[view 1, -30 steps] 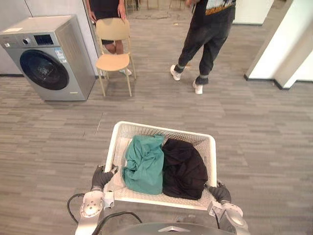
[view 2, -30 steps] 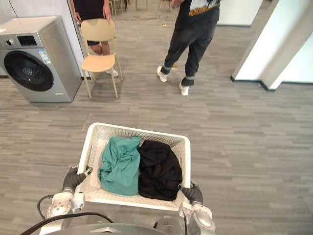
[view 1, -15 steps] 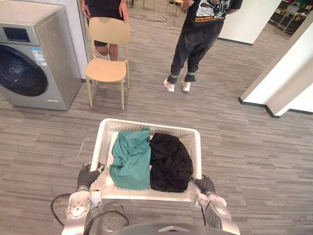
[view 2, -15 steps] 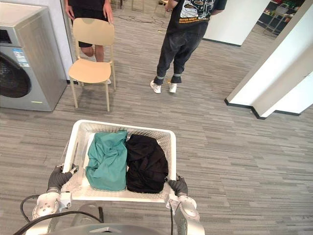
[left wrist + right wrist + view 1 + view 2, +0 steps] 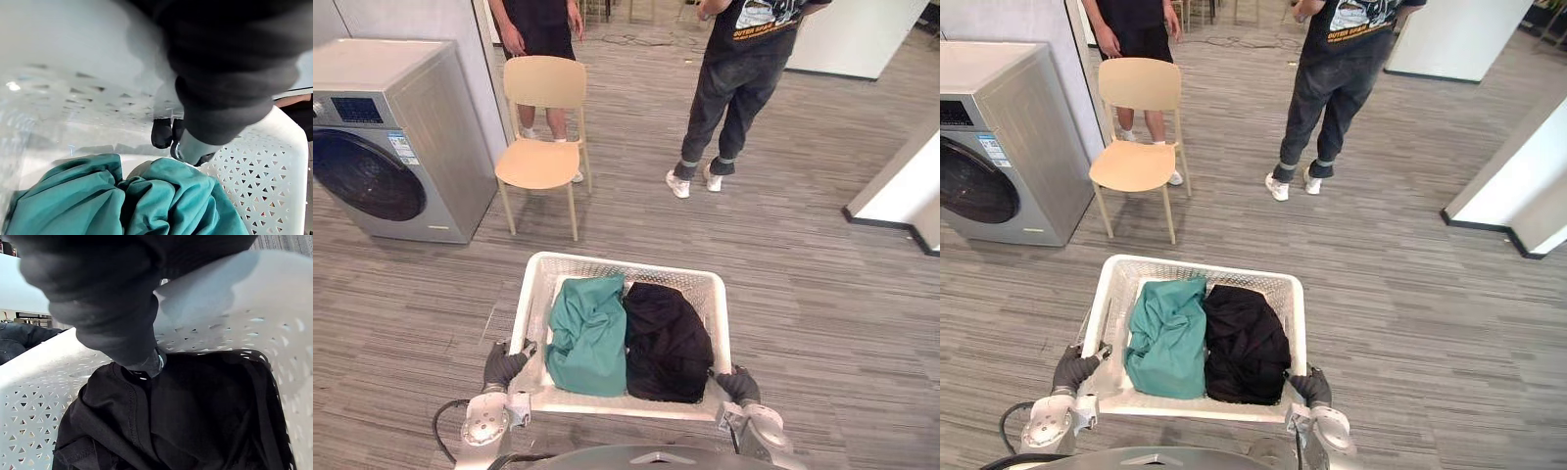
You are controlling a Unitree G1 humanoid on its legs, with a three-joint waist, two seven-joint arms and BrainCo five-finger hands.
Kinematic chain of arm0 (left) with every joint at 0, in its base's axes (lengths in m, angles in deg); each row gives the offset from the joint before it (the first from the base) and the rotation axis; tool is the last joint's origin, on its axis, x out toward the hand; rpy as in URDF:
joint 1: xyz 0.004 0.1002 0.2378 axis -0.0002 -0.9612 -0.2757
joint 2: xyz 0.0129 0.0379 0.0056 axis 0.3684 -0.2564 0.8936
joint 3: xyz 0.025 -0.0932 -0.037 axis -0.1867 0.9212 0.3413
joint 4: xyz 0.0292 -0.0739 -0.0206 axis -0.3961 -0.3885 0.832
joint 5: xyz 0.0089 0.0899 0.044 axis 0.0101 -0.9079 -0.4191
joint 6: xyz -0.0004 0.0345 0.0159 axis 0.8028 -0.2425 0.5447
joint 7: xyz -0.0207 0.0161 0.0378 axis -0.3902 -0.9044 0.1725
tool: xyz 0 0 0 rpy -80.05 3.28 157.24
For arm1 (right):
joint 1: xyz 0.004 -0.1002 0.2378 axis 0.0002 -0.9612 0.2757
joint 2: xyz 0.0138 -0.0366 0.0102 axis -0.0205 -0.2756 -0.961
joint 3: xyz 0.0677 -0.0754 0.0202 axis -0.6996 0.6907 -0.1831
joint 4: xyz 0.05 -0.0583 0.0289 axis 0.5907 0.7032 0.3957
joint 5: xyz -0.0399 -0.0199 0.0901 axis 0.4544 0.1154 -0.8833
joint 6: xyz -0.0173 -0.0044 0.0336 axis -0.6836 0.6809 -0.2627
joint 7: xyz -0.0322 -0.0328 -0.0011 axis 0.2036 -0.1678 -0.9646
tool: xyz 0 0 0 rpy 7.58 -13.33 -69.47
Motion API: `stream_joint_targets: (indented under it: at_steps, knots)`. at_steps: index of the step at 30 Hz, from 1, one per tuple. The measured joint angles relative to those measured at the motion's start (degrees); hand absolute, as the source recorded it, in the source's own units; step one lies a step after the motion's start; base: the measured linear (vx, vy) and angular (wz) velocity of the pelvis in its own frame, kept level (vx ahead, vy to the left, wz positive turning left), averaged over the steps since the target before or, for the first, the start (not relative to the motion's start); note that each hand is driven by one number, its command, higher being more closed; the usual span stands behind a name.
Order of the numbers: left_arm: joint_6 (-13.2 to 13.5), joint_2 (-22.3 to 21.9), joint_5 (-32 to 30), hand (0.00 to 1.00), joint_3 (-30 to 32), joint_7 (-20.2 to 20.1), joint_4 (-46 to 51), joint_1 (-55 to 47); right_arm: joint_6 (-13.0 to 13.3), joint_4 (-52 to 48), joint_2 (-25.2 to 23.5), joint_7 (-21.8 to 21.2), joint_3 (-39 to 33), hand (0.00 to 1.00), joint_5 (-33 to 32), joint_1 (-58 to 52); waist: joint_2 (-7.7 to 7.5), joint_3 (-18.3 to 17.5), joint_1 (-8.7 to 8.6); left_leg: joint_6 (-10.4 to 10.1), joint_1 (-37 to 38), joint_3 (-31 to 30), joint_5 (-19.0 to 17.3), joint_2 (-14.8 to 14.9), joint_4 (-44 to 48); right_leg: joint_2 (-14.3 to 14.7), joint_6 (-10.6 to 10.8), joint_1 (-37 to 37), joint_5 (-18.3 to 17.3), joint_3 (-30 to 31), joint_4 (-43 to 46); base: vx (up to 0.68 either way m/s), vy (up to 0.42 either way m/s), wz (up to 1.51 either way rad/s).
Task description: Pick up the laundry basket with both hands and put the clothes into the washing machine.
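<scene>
Fingers (image 5: 161, 133), left hand (image 5: 502, 364), right hand (image 5: 740, 384), curled on white perforated basket (image 5: 625, 267); teal, black clothes (image 5: 589, 333) inside.

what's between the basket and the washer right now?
Bare grey plank floor, in the left eye view. The beige chair stands beside the silver front-loading washing machine, off the line from the white perforated plastic laundry basket.

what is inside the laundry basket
In the laundry basket lie a teal garment, on the left, and a black garment beside it. Anything beneath them is hidden.
</scene>
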Motion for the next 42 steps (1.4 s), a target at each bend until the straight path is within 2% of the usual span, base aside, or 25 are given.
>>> stream_joint_targets:
  at_steps: [2,6,7,13,17,23,26,28,29,30,31,32,33,34,35,36,37,38,39,40,41,42]
  knots:
    - [0.00,0.00,0.00,1.00,0.02,0.00,-0.20,0.02,0.04,-0.13,-0.01,0.01,0.00,1.00,-0.10,-0.10,-0.03,-0.09,0.14,-0.09,1.25,-0.07,0.50,0.05,-1.53,0.34,-0.04,1.46,0.05,-0.58,-1.44,0.09,-0.014,0.10]
    - [0.01,0.11,0.01,1.00,0.33,0.00,-0.72,0.15,0.06,-0.17,-0.38,0.01,0.16,1.00,-0.72,-0.43,-1.17,-1.33,0.65,0.05,1.38,-0.04,0.61,-0.38,-2.51,0.68,0.29,2.22,0.97,-0.92,-3.93,0.01,0.008,0.01]
    - [0.53,0.27,0.23,1.00,1.55,-0.10,-4.37,0.14,0.03,-0.03,-1.67,0.04,0.02,1.00,-0.72,-1.48,-1.59,-2.22,1.98,1.83,-0.93,0.85,1.54,-2.94,-3.22,0.67,0.99,4.14,9.38,0.55,-15.53,0.00,0.000,0.00]
    - [0.53,0.28,0.25,1.00,1.54,-0.10,-4.37,0.14,0.03,0.08,-1.69,0.03,-0.63,1.00,-0.89,-1.73,-1.64,-2.24,1.75,1.82,-0.86,1.26,1.54,-2.81,-3.40,0.69,0.99,3.96,9.38,0.64,-15.58,0.00,0.000,-0.02]
    - [0.53,0.33,1.79,1.00,1.23,-0.10,-4.57,0.13,0.10,1.43,-1.75,-0.01,-2.42,1.00,-2.43,-1.39,-1.72,-2.59,0.71,1.58,-0.74,2.93,2.34,-2.62,-5.29,0.62,0.97,2.45,9.35,1.30,-15.51,0.00,-0.014,-0.15]
    - [0.68,1.41,5.89,1.00,-0.87,0.69,-14.93,5.97,1.25,14.63,1.47,0.30,-5.20,1.00,-4.68,6.04,-0.67,-2.61,-1.33,0.95,-1.14,4.99,4.67,-3.07,-9.24,0.68,0.86,-0.33,10.33,2.63,-16.83,0.02,-0.031,-0.15]
    - [0.64,0.85,6.75,1.00,-1.32,1.65,-16.24,7.08,1.44,18.20,2.80,0.56,-5.83,1.00,-4.77,8.70,-0.23,-1.64,-2.42,1.09,-1.88,3.33,5.05,-4.43,-9.30,-1.89,1.27,-1.80,8.66,0.66,-12.10,0.01,0.040,0.39]
    - [0.59,0.05,6.75,1.00,-1.84,1.77,-16.22,7.86,2.09,18.05,2.75,0.55,-7.40,1.00,-4.77,8.49,-0.24,-0.29,-3.43,2.21,-1.43,-1.56,4.72,-7.36,-9.01,-8.22,1.86,-1.59,5.70,-4.63,-1.19,0.00,0.111,1.40]
    - [0.59,0.10,6.79,1.00,-1.87,1.86,-16.18,8.05,2.28,17.92,2.74,0.53,-7.41,1.00,-4.75,8.37,-0.43,0.43,-3.88,3.00,-0.96,-3.28,4.88,-8.53,-8.87,-10.55,1.34,-1.78,5.30,-5.63,3.22,-0.02,0.138,1.62]
    - [0.59,0.13,6.85,1.00,-2.00,2.38,-15.29,8.09,2.38,17.27,2.54,0.51,-6.94,1.00,-4.75,8.43,-1.47,1.64,-4.14,4.97,0.57,-5.37,4.23,-11.03,-8.81,-15.06,-4.39,-3.65,5.51,-5.74,12.94,-0.03,0.178,1.18]
    - [0.59,0.57,6.98,1.00,-1.94,2.65,-14.41,7.69,2.39,16.60,2.42,0.51,-6.07,1.00,-4.75,8.48,-1.77,2.50,-3.51,5.80,1.84,-5.71,3.60,-11.90,-8.66,-17.32,-10.15,-5.77,8.12,-4.01,19.29,-0.02,0.203,0.94]
    - [0.58,1.63,7.33,1.00,-1.31,3.26,-12.06,6.02,2.38,15.88,2.07,0.51,-4.50,1.00,-4.73,8.88,-0.45,3.03,-3.06,7.40,2.72,-6.72,2.79,-11.89,-7.81,-17.68,-11.41,-9.54,11.04,-0.05,25.80,0.01,0.151,0.36]
    - [0.58,2.28,7.35,1.00,-0.86,3.51,-10.66,5.55,2.43,15.51,0.99,0.46,-4.06,1.00,-4.74,9.34,-0.13,2.93,-2.77,8.17,2.92,-6.92,2.37,-11.67,-7.15,-16.80,-8.94,-11.22,9.09,1.50,29.02,0.07,0.107,0.13]
    - [0.58,4.20,7.35,1.00,0.36,3.68,-8.45,5.32,2.48,14.50,-1.46,0.46,-3.68,1.00,-4.73,9.53,-0.54,3.08,-2.08,8.56,3.26,-6.98,1.71,-11.08,-6.97,-14.23,-5.43,-14.45,3.66,2.41,33.42,0.12,0.056,0.03]
    - [0.60,6.02,8.04,1.00,0.90,3.65,-6.66,5.41,2.48,12.59,-2.81,0.42,-2.87,1.00,-4.74,9.63,-0.30,2.92,-2.17,8.71,2.97,-7.54,1.40,-10.65,-7.31,-11.30,-3.49,-16.70,0.71,1.44,32.58,0.17,0.029,0.14]
    - [0.84,6.48,8.77,1.00,1.32,3.49,-6.02,5.80,2.56,11.34,-2.99,0.28,-2.62,1.00,-4.87,9.60,-0.49,2.98,-2.55,8.87,2.57,-8.11,1.29,-10.51,-7.77,-9.48,-1.74,-17.06,-0.41,-1.10,27.65,0.16,-0.006,0.24]
    - [1.03,6.47,9.19,1.00,1.38,3.38,-6.00,6.02,2.77,10.99,-2.90,0.27,-2.66,1.00,-5.07,9.74,-0.85,2.85,-2.64,8.89,2.58,-8.20,1.30,-10.60,-8.71,-8.82,-1.51,-16.85,-0.55,-3.52,22.79,0.22,-0.045,0.32]
    - [1.17,6.42,9.62,1.00,1.15,3.37,-6.04,6.30,2.86,11.14,-2.43,0.32,-2.70,1.00,-5.10,10.63,-1.80,2.61,-2.68,8.82,2.82,-8.12,1.32,-10.88,-10.52,-7.19,-2.30,-16.03,0.07,-8.31,11.58,0.33,-0.088,0.29]
    - [1.16,5.93,9.81,1.00,1.23,3.36,-6.30,6.57,2.76,11.16,-1.92,0.36,-2.70,1.00,-5.10,11.05,-2.57,2.34,-2.68,7.94,3.73,-8.32,0.57,-11.00,-11.04,-5.03,-3.11,-15.71,0.83,-9.96,4.46,0.38,-0.109,0.23]
    - [1.16,5.65,9.82,1.00,1.24,3.36,-6.59,6.56,2.76,11.18,-1.80,0.36,-2.71,1.00,-5.09,10.95,-2.72,2.24,-2.66,7.51,4.24,-8.42,-0.24,-10.82,-11.04,-3.44,-4.40,-15.77,1.83,-9.24,2.54,0.46,-0.142,0.41]
    - [1.15,4.59,9.81,1.00,1.19,3.25,-7.90,6.76,2.75,11.25,-1.04,0.51,-2.73,1.00,-5.09,10.42,-1.59,1.94,-3.52,6.24,5.22,-10.12,-2.18,-8.66,-9.78,-0.48,-6.94,-14.02,4.47,-7.47,2.56,0.54,-0.128,0.36]
    - [1.14,3.53,9.81,1.00,1.14,2.95,-8.80,6.48,2.58,11.20,-0.41,0.60,-2.64,1.00,-5.07,10.39,0.60,1.39,-3.66,5.28,5.88,-9.85,-2.60,-6.31,-8.70,0.75,-7.16,-12.75,1.92,-9.38,3.97,0.56,-0.103,0.35]
